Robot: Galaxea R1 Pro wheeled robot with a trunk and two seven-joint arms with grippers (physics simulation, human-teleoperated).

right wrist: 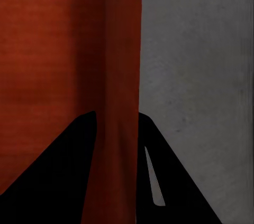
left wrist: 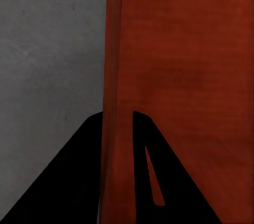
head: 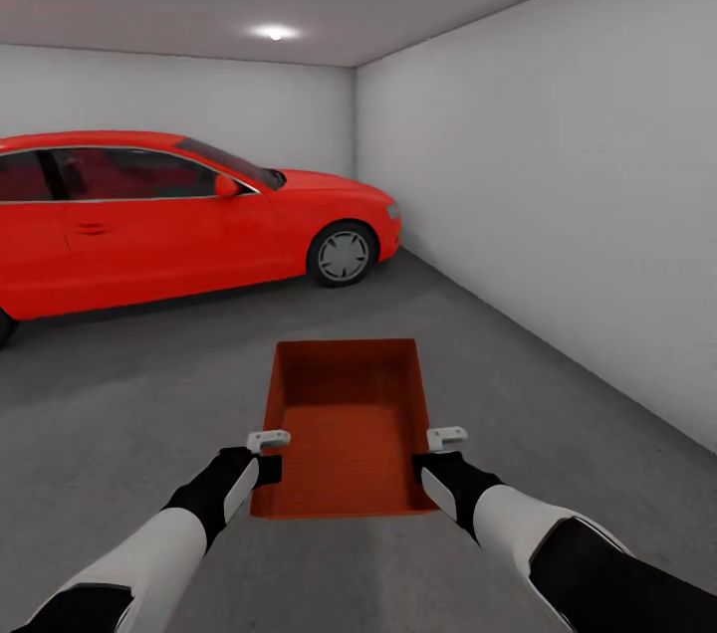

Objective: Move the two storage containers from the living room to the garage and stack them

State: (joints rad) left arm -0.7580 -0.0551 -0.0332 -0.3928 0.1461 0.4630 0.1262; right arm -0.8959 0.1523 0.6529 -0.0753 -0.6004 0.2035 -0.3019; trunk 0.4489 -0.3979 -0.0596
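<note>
Both pincers grasp one storage container by its side walls: left pincer at 9 o'clock, right pincer at 3, above the garage floor, red car at 11 o'clock.

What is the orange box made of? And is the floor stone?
The storage container looks like matte plastic: flat orange-red, thin plain walls, faint ribbing inside, though a render leaves that open. The floor looks like rough concrete: dark grey and mottled in the left wrist view.
</note>
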